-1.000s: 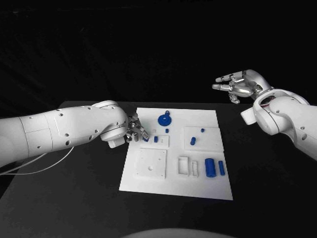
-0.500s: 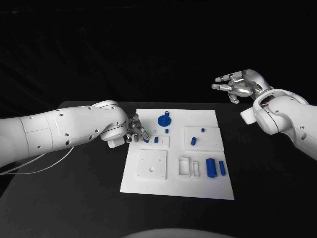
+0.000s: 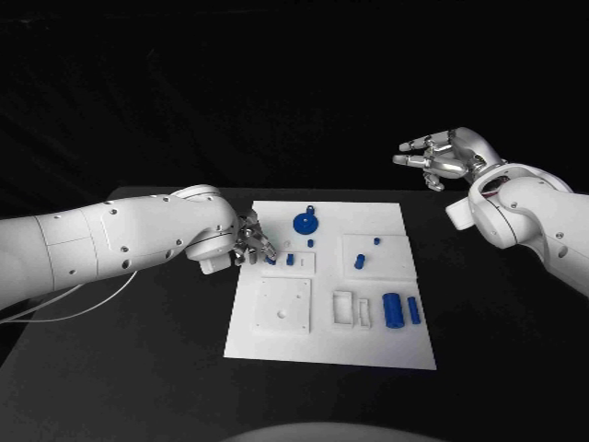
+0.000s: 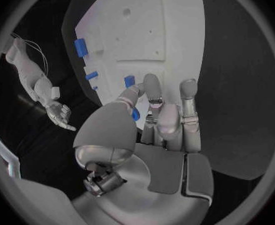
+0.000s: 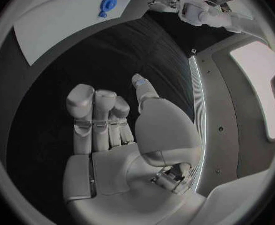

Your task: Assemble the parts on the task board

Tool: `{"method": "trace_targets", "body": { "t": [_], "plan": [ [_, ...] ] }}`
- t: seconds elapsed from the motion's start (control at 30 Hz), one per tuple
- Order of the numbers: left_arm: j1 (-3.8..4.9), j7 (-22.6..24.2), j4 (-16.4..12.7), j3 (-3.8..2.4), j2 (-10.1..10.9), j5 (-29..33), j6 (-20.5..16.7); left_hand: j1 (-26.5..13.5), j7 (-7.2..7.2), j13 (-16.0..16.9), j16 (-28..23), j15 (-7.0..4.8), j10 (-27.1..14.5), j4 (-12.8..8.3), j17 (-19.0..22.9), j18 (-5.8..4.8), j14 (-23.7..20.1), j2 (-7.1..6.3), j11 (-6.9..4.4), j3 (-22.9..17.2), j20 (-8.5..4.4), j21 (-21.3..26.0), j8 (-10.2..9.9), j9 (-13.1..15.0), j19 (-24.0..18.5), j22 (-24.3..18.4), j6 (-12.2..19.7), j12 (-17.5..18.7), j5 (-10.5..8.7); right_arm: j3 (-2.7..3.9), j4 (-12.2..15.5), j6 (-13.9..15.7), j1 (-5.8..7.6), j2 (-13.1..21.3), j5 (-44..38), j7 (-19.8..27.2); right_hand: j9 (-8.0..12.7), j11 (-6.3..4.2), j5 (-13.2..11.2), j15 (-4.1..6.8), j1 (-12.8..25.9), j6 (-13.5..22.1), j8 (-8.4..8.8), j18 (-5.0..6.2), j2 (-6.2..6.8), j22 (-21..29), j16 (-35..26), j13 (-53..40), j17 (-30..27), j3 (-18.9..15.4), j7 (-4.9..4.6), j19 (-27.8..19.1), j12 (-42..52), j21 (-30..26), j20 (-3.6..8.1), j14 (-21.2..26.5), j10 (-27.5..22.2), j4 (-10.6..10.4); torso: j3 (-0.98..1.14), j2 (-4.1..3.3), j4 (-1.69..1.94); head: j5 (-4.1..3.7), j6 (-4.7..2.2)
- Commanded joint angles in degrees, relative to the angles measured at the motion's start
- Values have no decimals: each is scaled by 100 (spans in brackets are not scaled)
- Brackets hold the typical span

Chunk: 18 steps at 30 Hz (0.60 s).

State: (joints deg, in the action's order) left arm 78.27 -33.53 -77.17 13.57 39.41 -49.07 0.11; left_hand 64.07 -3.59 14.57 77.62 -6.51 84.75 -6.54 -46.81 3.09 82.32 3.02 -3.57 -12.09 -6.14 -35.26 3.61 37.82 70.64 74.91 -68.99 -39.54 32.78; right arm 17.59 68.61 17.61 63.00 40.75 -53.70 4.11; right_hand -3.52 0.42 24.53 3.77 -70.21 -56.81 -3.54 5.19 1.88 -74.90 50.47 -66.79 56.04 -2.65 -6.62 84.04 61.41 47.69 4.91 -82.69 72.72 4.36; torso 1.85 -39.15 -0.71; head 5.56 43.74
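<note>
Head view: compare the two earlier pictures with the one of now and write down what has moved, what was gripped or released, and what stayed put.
Nothing has visibly changed. The left hand stays at the left edge of the task board, fingers on a small blue part there. The right hand remains raised beyond the table, fingers apart, holding nothing. The blue parts lie where they were.

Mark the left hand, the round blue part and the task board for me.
left hand (image 3: 251,241), head view, on the silver fingers at the board's left edge.
round blue part (image 3: 304,222), head view, on its disc face.
task board (image 3: 328,343), head view, on bare white near its front edge.
</note>
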Motion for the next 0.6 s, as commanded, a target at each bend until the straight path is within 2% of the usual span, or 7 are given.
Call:
{"method": "trace_targets", "body": {
  "t": [0.03,0.2,0.6],
  "plan": [
    [-45,5,-24,28,-40,63,235,-29,599,11,24,-16,208,46,-10,-42,22,56,-122,-8,-23,-24,21,764,-33,106,-1015,-21,-39,2,-3,-73,-2,-7,-18,18,-7,-14,32,16,18,-39,-1,62,-9,-269,-18,2,-6,17,9,335,-36,-10,17,-16,-7,-2,-1,0,4,16,-2],
    [-45,6,-9,28,-54,42,230,-28,603,29,37,-17,207,60,-24,-43,24,79,-124,-15,-23,-24,22,778,-30,106,-1023,-29,-30,2,-9,-77,-2,-11,-19,20,-7,-14,32,16,18,-39,-1,62,-9,-269,-18,2,-6,17,9,335,-36,-10,17,-16,-7,-2,-3,0,-4,18,25],
    [-45,-1,2,28,-80,-25,222,-4,601,72,67,-9,208,-20,-48,-55,24,83,-124,-83,-19,-5,20,805,-63,107,-1030,-29,35,2,-19,-84,-4,-13,-19,25,-7,-14,32,16,18,-39,-1,62,-9,-269,-18,2,-6,17,9,335,-36,-10,17,-16,-7,-2,-1,-1,-4,2,14]
  ]
}}
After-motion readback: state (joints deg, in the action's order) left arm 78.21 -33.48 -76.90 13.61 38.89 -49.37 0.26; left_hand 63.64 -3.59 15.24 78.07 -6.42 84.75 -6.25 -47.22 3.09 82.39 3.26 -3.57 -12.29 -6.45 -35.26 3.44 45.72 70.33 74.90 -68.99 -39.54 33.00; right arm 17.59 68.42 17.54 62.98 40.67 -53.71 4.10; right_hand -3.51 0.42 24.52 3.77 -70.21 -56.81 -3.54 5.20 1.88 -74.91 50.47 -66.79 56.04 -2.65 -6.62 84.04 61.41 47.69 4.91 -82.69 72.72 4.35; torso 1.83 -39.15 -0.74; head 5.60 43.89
